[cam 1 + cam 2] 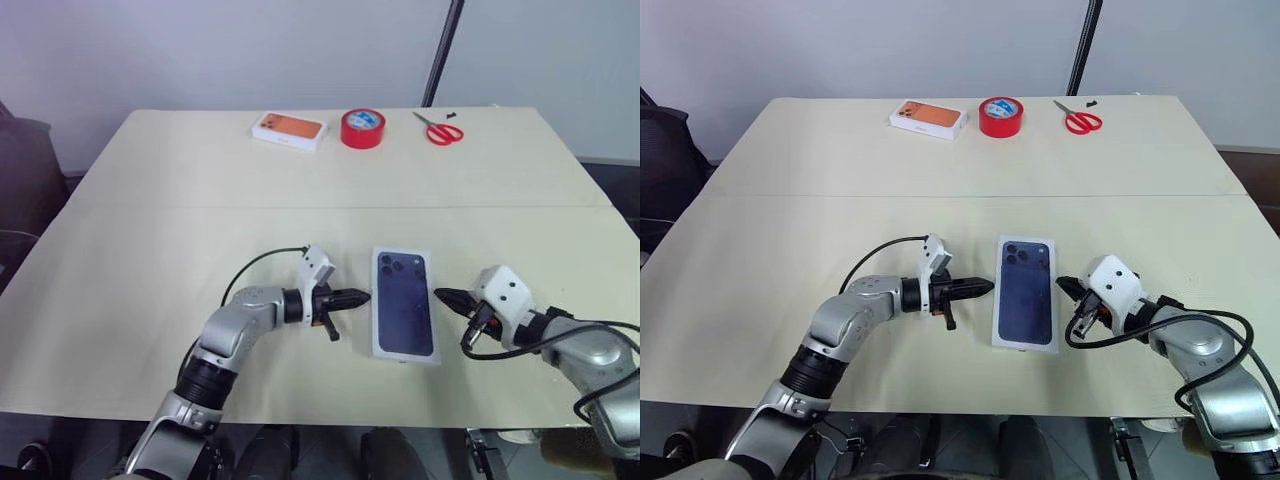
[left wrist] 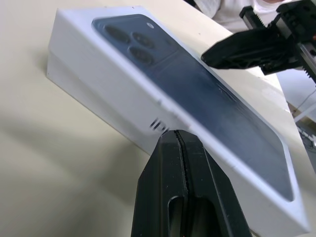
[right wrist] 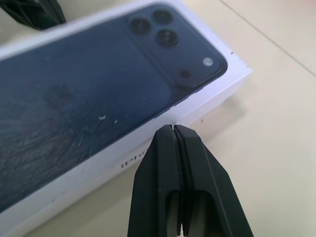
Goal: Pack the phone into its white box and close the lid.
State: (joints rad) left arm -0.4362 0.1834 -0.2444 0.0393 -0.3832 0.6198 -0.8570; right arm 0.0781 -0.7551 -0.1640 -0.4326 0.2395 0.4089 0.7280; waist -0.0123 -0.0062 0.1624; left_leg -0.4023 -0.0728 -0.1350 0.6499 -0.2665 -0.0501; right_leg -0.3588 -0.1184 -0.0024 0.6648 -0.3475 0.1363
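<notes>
Lid [image 1: 405,304] looks seated, stiff, light, slick-topped: nudge its long sides only, both grippers [image 1: 352,298] [image 1: 446,297] clenched empty beside it.

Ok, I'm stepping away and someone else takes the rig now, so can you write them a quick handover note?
Left hand: shut, empty, at the left long side of the closed white cardboard box.
Right hand: shut, empty, at the box's right long side.
White cardboard lid with the dark blue phone picture sits on the box, mid-front of the beige table. The phone itself cannot be seen.
Done: lid looks fully on.
Left: probably only checking that the lid is seated, then drawing both hands back.
</notes>
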